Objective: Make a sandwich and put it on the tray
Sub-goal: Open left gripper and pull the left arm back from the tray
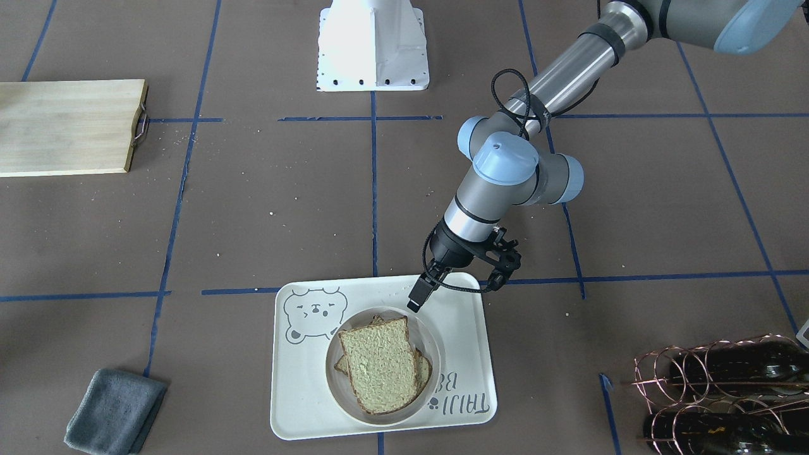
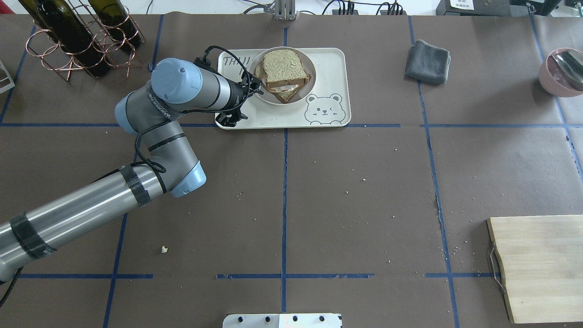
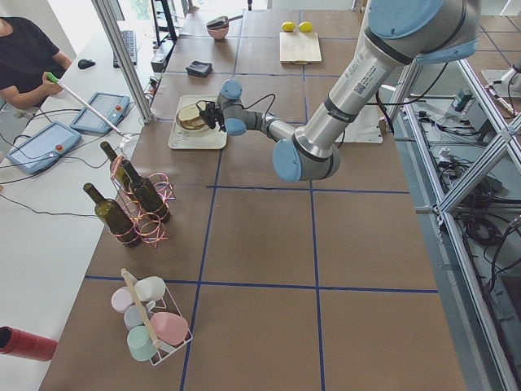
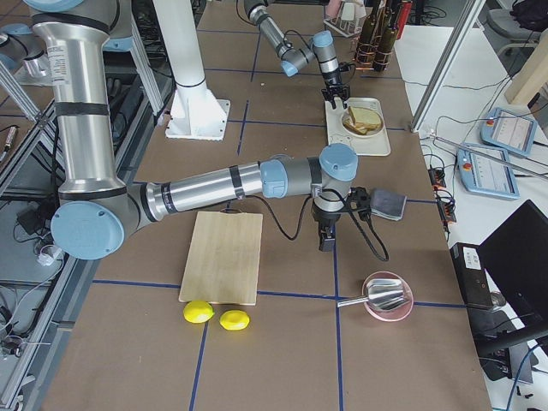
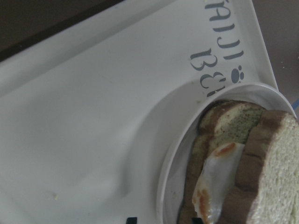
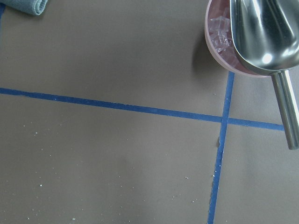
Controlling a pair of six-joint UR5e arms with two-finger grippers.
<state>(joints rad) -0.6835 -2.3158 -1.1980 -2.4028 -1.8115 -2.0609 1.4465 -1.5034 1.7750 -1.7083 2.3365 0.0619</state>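
Note:
The sandwich (image 1: 379,363), two bread slices with a fried egg (image 5: 215,182) between them, lies on a small round white plate (image 1: 431,335). The plate stands on the cream bear tray (image 1: 455,328). The overhead view shows the sandwich (image 2: 283,68) and the tray (image 2: 273,116) at the far middle of the table. My left gripper (image 1: 415,304) hangs just above the plate's rim beside the sandwich, its fingers apart and holding nothing. My right gripper (image 4: 325,238) shows in the exterior right view, over bare table between the board and the grey cloth. I cannot tell its state.
A wooden cutting board (image 2: 537,269) lies at the near right, with two lemons (image 4: 214,315) beside it. A grey cloth (image 2: 428,61) lies right of the tray. A pink bowl with a metal scoop (image 2: 562,70) stands far right. A wire rack of wine bottles (image 2: 77,36) stands far left.

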